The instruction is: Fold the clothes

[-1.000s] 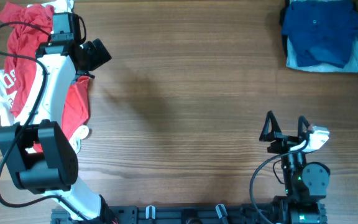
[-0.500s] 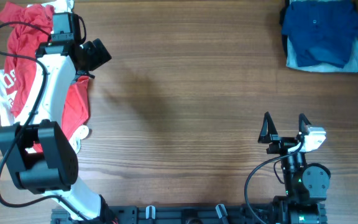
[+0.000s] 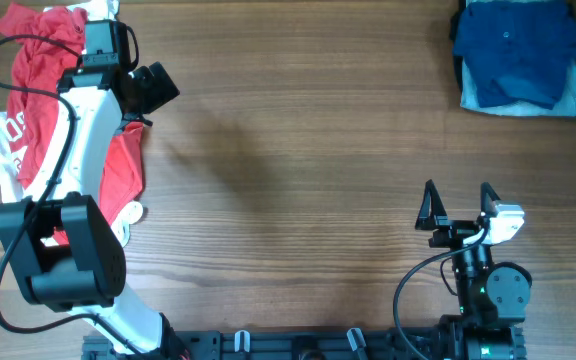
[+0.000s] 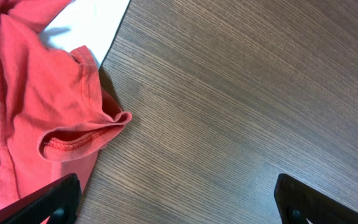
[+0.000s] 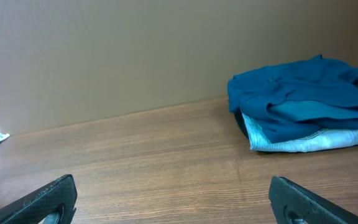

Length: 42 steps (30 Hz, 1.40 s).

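On the table (image 4: 241, 93), your left claw (image 4: 176, 186) hangs spread and empty at the red shirt (image 4: 30, 106), but closing now would pinch only air.

A blue shirt (image 5: 297, 87) lay folded on a pale blue garment (image 5: 319, 140) on the table (image 5: 148, 162), beyond the widely spread gripper (image 5: 176, 200).

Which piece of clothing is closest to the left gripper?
The red shirt: its sleeve lies just beside the open left gripper, while the blue shirt sits at the far right corner.
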Available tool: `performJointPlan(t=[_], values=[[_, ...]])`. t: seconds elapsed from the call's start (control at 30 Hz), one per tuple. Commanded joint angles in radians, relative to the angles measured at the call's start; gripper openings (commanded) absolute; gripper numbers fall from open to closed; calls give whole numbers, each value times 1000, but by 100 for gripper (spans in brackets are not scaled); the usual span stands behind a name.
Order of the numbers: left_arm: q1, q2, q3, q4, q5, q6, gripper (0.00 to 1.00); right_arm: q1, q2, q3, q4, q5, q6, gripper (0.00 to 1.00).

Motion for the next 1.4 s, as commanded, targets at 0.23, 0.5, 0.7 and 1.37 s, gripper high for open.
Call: performJointPlan(t=[0.23,0.5,0.7,1.37], values=[[2,8,3,0,-6,-2,100,3,-14,-15,8,-16,-18,100],[2,8,3,-13,-6,-2,100,3,-14,-15,8,-16,-18,100],[0,-3,3,-33,-7,-2,100,3,-14,-15,8,-16,-18,100],[-36,-705,-673,649,37,194,100,3,-14,-15,8,-16,-18,100]])
